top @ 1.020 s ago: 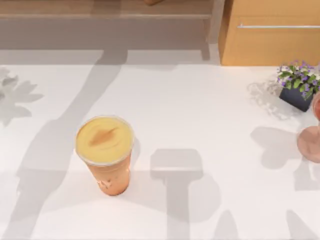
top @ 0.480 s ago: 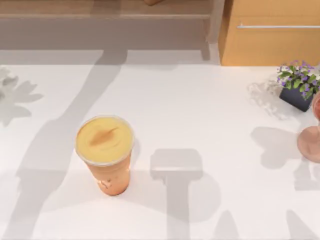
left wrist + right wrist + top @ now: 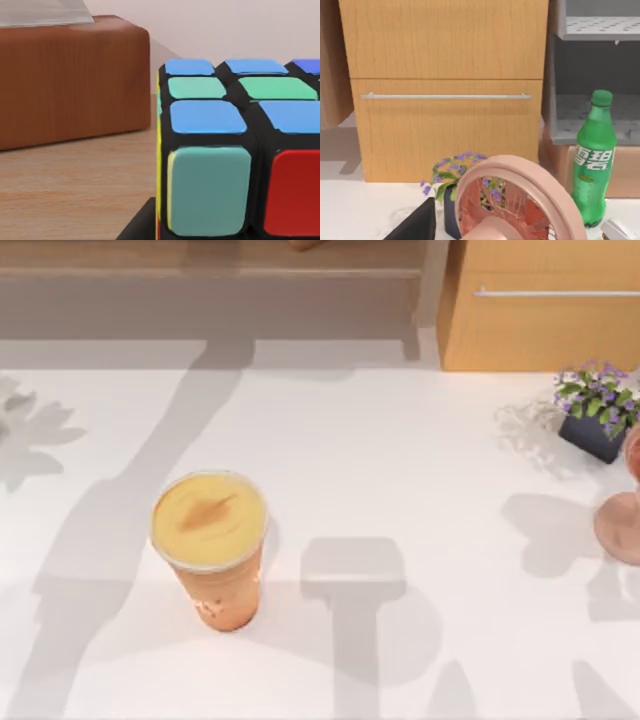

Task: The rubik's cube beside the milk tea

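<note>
1. While the milk tea stands on the white worktop, left of middle, no hand is by it.
2. Rubik's cube sits on a wood top w/ a brown box near.
3. Can't tell if either hand is apart or together.

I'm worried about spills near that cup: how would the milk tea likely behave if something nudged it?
The milk tea looks apt to tip: it is tall and tapers to a narrow base under a wide creamy top. Filled with drink, it is probably heavy for its size. Its clear plastic wall may be slippery and flex a little under a push.
</note>
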Robot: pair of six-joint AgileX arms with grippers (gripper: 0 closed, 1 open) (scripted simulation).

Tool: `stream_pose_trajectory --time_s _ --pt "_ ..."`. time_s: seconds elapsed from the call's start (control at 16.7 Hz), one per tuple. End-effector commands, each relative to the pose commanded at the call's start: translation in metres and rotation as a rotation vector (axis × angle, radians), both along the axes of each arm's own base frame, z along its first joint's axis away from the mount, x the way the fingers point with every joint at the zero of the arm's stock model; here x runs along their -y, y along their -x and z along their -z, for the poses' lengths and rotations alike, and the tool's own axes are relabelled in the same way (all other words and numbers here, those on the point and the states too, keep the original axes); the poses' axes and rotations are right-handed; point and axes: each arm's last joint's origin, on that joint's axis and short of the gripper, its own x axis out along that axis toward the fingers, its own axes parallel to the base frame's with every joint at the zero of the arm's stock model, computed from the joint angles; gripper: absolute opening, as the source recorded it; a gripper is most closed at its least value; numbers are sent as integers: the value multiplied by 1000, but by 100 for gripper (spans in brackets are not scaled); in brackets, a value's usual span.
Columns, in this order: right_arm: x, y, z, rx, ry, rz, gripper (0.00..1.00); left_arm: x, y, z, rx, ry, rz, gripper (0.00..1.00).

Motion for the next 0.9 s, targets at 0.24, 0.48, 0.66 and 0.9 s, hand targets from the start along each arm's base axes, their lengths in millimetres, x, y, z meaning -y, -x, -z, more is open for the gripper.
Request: stream_pose_trajectory --time_s 0.24,0.48,0.66,0.9 --pt "0 0 0 0 0 0 100 1 1 -6 3 0 3 0" --pt "0 0 0 0 0 0 100 1 1 -11 2 -1 2 0" --pt "0 0 0 0 0 0 100 1 2 -12 5 0 2 0" --pt "0 0 0 0 0 0 100 -6 36 -55 53 45 23 0"
